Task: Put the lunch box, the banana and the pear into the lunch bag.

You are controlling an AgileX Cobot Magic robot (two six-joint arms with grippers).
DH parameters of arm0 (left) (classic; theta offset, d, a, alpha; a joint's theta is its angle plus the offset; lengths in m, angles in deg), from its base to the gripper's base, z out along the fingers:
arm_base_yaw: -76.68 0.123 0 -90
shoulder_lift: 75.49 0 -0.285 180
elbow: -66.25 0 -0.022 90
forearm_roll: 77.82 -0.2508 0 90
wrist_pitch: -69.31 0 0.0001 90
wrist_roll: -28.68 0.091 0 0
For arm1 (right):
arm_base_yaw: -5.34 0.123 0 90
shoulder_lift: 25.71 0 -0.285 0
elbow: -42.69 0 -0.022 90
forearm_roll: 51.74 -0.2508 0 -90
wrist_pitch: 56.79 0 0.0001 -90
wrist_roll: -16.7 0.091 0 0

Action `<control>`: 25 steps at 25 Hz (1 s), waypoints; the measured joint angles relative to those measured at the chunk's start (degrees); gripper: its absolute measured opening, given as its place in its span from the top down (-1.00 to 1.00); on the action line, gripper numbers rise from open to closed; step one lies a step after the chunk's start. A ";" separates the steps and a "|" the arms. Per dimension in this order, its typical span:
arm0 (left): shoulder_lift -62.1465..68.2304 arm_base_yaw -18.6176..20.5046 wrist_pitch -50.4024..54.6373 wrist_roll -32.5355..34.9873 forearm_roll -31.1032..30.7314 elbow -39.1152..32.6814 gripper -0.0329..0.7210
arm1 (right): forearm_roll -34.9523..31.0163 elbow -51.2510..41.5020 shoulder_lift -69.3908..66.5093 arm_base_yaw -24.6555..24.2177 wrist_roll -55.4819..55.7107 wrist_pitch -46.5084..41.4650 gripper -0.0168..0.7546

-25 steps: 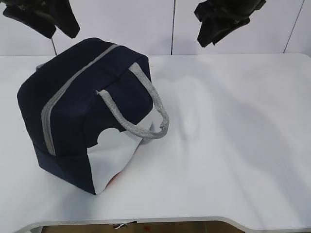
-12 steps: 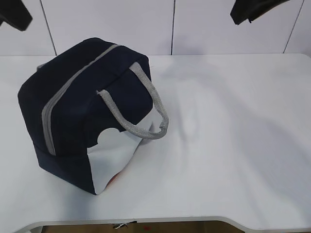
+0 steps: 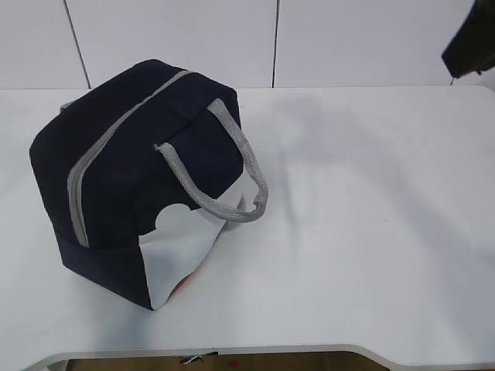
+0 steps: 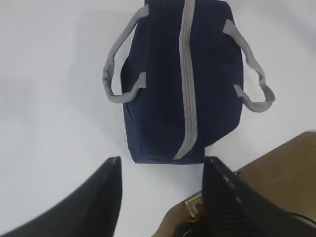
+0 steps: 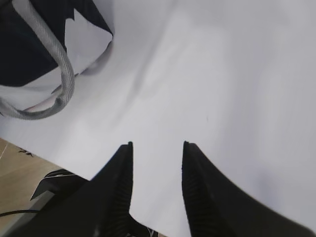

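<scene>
The navy lunch bag [image 3: 143, 182] stands on the white table at the left, its grey zipper shut along the top and its grey handles hanging at the sides. It also shows in the left wrist view [image 4: 182, 84] and partly in the right wrist view [image 5: 44, 44]. The lunch box, banana and pear are out of view. My left gripper [image 4: 162, 165] is open and empty, high above the table's front edge, out of the exterior view. My right gripper [image 5: 157, 144] is open and empty above bare table; only a dark part of its arm [image 3: 472, 42] shows at the exterior view's top right.
The white table [image 3: 356, 201] stretches to the right of the bag. Its front edge [image 3: 232, 352] runs along the bottom, with brown floor [image 4: 281, 163] beyond it. A white panelled wall [image 3: 271, 39] stands behind.
Both arms have risen and drawn outward: the left arm has left the exterior view and the right arm has moved to the top right corner. The bag has not moved.
</scene>
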 joint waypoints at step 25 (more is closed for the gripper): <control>-43.04 0.00 0.48 1.01 -0.46 -24.63 -0.02 | 0.09 -31.92 47.51 0.00 0.12 -0.56 0.19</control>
